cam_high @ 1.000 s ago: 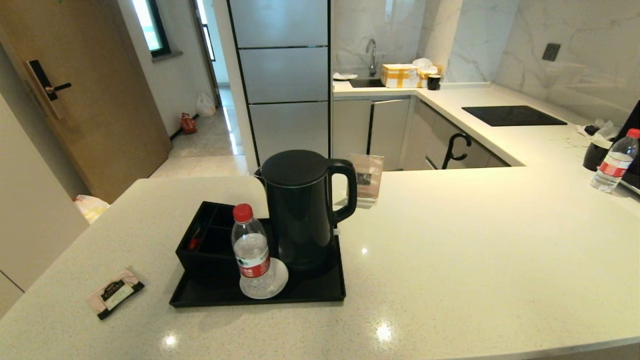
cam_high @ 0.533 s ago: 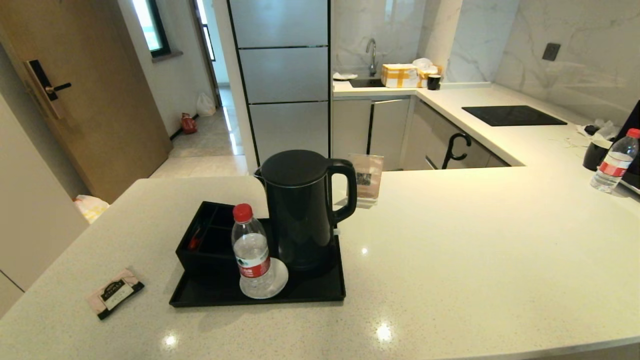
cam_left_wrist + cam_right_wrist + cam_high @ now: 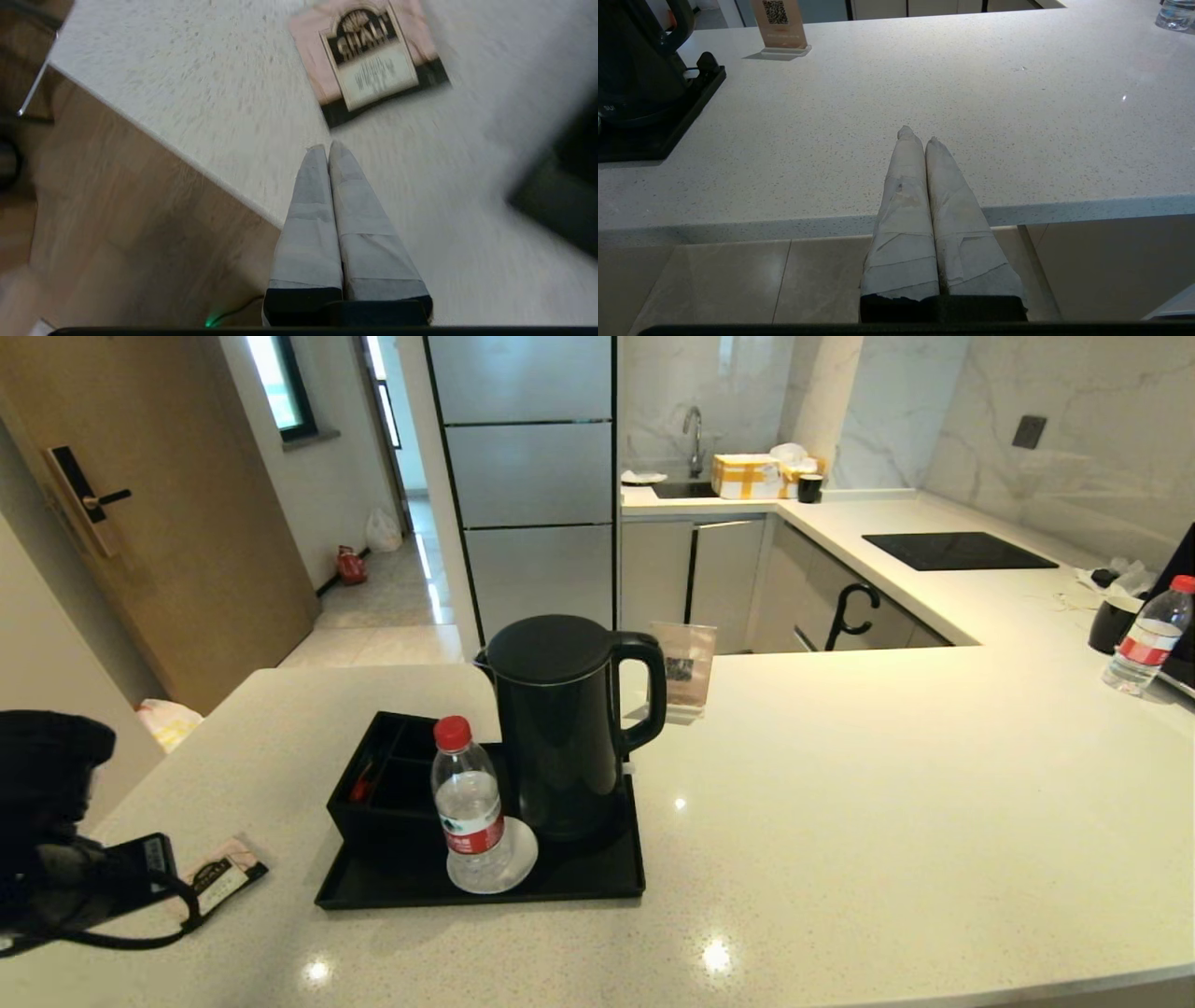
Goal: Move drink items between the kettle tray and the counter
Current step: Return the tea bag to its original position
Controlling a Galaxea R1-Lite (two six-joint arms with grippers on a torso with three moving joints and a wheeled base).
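Since the earlier frames the left arm had swung into the head view at the near left edge of the counter [image 3: 887, 784], its dark bulk covering one end of the tea sachet [image 3: 222, 875]; nothing else had shifted. The left gripper [image 3: 328, 148] had its jaws pressed together and empty, tips hovering just short of the sachet's dark-banded end, close to the counter's edge. The sachet [image 3: 369, 60] lay flat on the stone, well left of the kettle tray [image 3: 597, 882], its long axis running roughly straight on from the fingers, slightly angled. The kettle [image 3: 560, 728] stood upright on the tray beside a water bottle [image 3: 469, 807]. The right gripper [image 3: 916, 134], also closed on nothing, hung at the counter's near edge, far from the sachet. The left arm was plainly nearer; it would likely need to open before descending
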